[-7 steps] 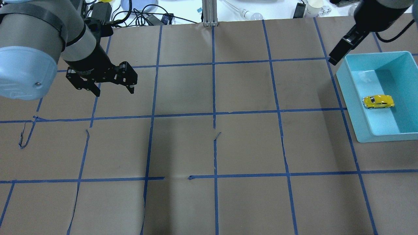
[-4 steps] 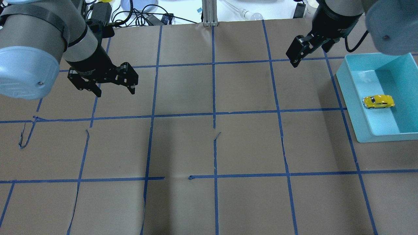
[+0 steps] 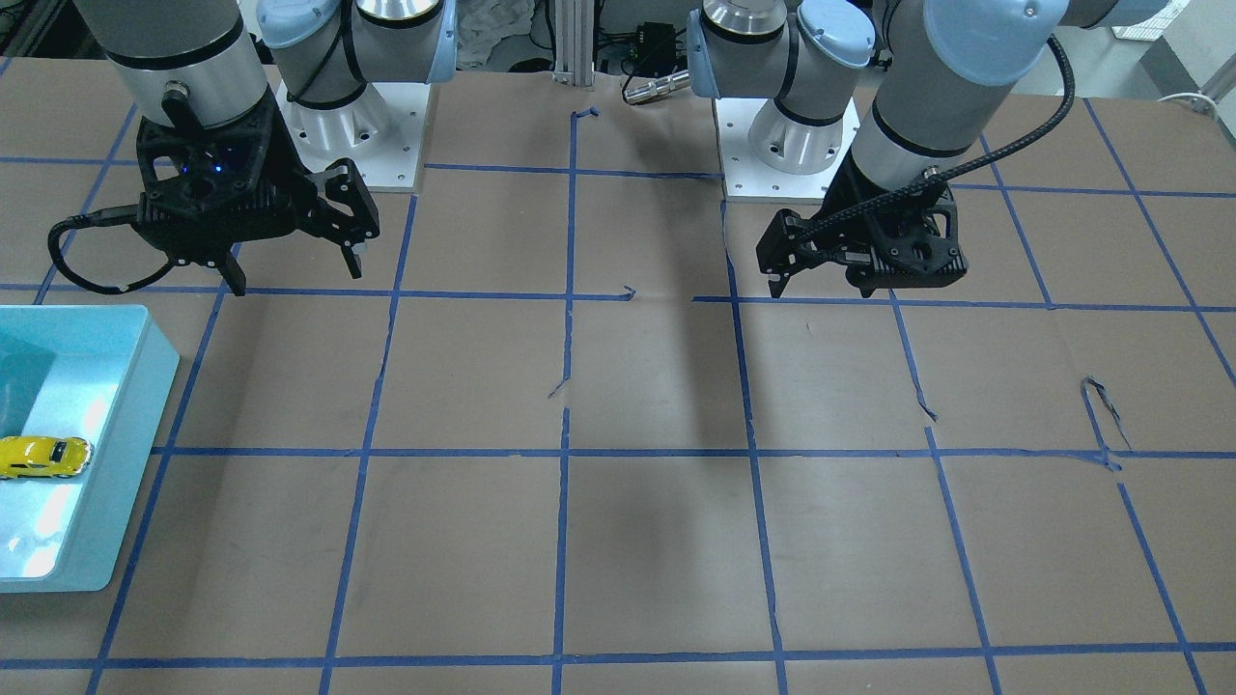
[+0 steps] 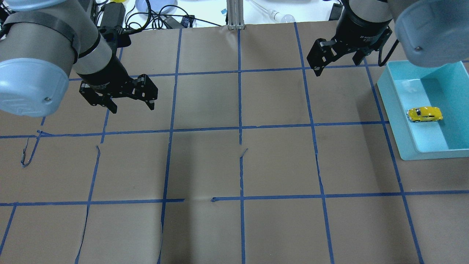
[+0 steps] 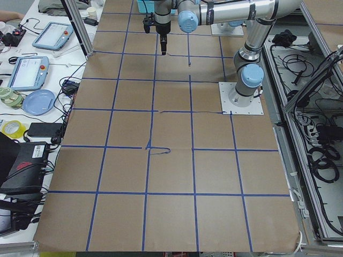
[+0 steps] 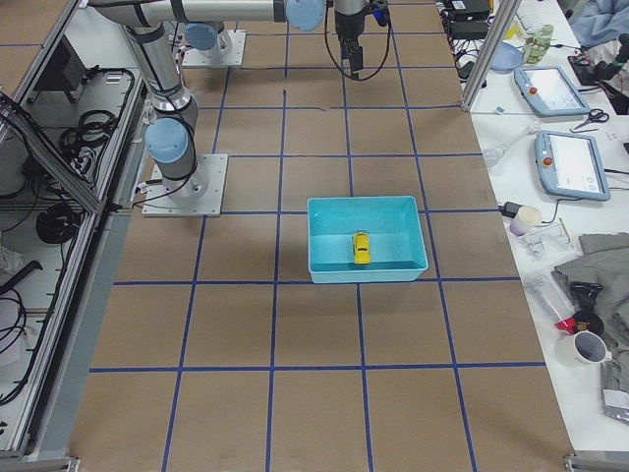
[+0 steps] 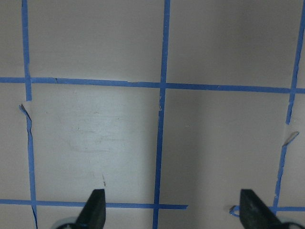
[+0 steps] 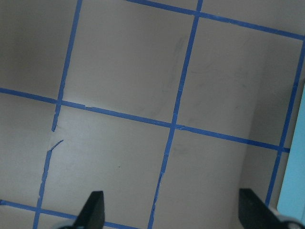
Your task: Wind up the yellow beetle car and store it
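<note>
Eyeing the yellow beetle car [image 4: 425,114], resting on its wheels in the teal bin [image 4: 432,154]: I'm judging it light, hard and slippery, best pinched across its sides. The right gripper [image 3: 296,275] and left gripper [image 4: 132,106] are both hanging spread apart, empty.

Right tool [image 4: 338,63] swung away from the bin [image 4: 397,110], left tool [image 4: 133,108] shifted slightly.

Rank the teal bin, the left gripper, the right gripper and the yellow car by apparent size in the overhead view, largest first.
1. teal bin, largest, though cut off by the frame edge.
2. left gripper and right gripper: similar, and their nearness to the camera is unsure, so tied.
3. yellow beetle car, smallest by far.
</note>
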Robot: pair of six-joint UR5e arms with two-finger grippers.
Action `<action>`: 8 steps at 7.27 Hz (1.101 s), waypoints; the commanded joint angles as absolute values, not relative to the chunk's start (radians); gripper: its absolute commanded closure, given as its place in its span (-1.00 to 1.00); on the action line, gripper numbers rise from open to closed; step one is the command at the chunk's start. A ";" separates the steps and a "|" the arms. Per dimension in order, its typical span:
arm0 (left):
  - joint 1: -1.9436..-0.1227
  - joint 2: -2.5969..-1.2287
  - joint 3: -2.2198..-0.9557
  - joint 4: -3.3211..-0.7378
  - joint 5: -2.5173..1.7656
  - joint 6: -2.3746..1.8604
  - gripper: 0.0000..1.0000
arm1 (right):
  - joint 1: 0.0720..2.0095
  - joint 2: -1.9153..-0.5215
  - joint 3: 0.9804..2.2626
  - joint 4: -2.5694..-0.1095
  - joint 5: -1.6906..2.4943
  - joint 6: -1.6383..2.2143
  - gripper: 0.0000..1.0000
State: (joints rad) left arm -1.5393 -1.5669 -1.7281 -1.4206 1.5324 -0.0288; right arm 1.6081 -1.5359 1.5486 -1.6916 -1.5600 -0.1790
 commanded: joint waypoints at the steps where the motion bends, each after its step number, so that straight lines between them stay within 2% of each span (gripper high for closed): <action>1: -1.536 -1.565 -1.729 -1.396 1.500 -0.034 -1.00 | 1.605 -1.528 1.546 -1.695 -1.562 -0.152 -1.00; 8: -1.536 -1.580 -1.736 -1.367 1.500 -0.032 -1.00 | 1.605 -1.528 1.552 -1.690 -1.563 -0.137 -1.00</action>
